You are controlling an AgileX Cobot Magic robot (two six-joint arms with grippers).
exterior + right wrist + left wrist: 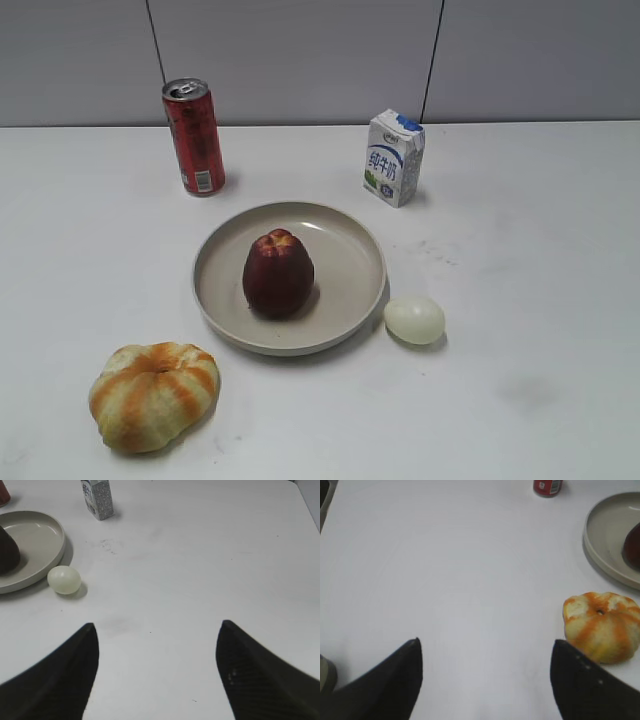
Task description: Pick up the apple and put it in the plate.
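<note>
The dark maroon-red apple (278, 273) stands upright in the beige plate (345, 225) at the table's middle. The left wrist view shows the apple's edge (633, 547) in the plate (605, 535) at the far right. The right wrist view shows the apple (7, 550) in the plate (42, 535) at the far left. My left gripper (485, 642) is open and empty over bare table, left of the plate. My right gripper (157, 626) is open and empty over bare table, right of the plate. Neither gripper shows in the exterior view.
An orange-and-yellow striped bun (153, 394) lies front left of the plate. A pale egg (414, 320) lies just right of the plate. A red can (194, 137) and a milk carton (394, 157) stand behind the plate, in front of a grey wall.
</note>
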